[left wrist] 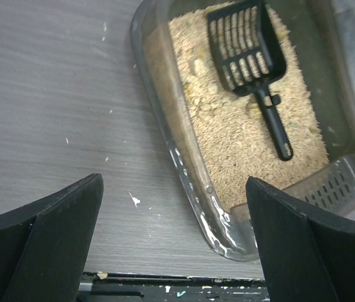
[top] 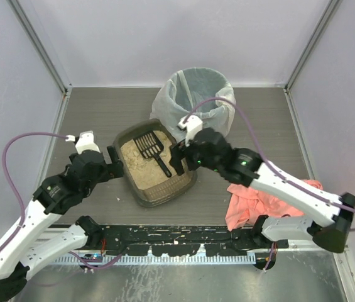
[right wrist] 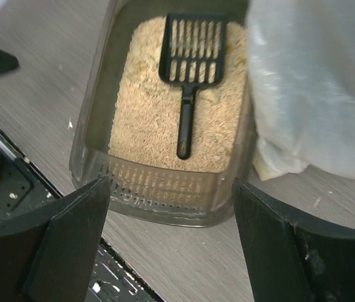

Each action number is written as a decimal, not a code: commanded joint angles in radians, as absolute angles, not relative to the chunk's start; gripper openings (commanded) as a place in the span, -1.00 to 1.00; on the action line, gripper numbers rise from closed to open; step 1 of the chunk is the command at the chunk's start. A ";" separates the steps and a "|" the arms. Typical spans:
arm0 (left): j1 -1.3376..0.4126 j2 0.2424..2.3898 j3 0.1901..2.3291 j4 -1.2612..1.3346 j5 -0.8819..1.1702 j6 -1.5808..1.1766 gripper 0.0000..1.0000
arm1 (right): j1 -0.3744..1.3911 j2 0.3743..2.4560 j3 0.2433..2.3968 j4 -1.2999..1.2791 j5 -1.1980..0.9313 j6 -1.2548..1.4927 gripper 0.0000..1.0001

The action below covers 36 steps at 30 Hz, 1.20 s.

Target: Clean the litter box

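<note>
The litter box (top: 141, 196) is a shallow dark translucent tray of tan granules in the middle of the table. A black slotted scoop (top: 153, 150) lies flat on the granules, handle toward the near end. My left gripper (top: 115, 162) is open just off the tray's left side, holding nothing. In the left wrist view its jaws (left wrist: 172, 189) stand wide apart around the tray's near corner (left wrist: 227, 239), apart from it, and the scoop (left wrist: 252, 56) lies beyond. My right gripper (top: 178, 158) hovers open at the tray's right side; it (right wrist: 171, 189) faces the ribbed end wall (right wrist: 164, 182) and the scoop (right wrist: 190, 69).
A tall round bin lined with a white bag (top: 199, 94) stands right behind the tray, touching its far right corner (right wrist: 315, 82). A pink cloth (top: 252, 201) lies at the near right. A black rail (top: 177, 239) runs along the table's near edge.
</note>
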State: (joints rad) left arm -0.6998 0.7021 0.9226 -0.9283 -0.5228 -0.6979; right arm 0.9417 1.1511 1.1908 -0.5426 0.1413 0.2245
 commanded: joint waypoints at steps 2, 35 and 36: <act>-0.696 0.655 1.010 -0.925 -0.489 -0.544 0.96 | 1.022 1.272 1.128 -0.284 0.245 0.237 0.66; -0.697 0.560 0.985 -1.037 -0.627 -0.515 0.96 | 0.931 1.835 1.269 -0.048 0.229 0.187 -0.16; -0.698 0.560 0.983 -1.036 -0.627 -0.513 0.96 | 0.930 1.839 1.271 -0.048 0.211 0.187 -0.18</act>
State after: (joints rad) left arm -0.6998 0.5529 0.9825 -1.0550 -0.6064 -0.5152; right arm 0.9390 1.8351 1.2251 -0.0898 0.2260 0.1951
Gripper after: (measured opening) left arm 0.980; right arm 0.423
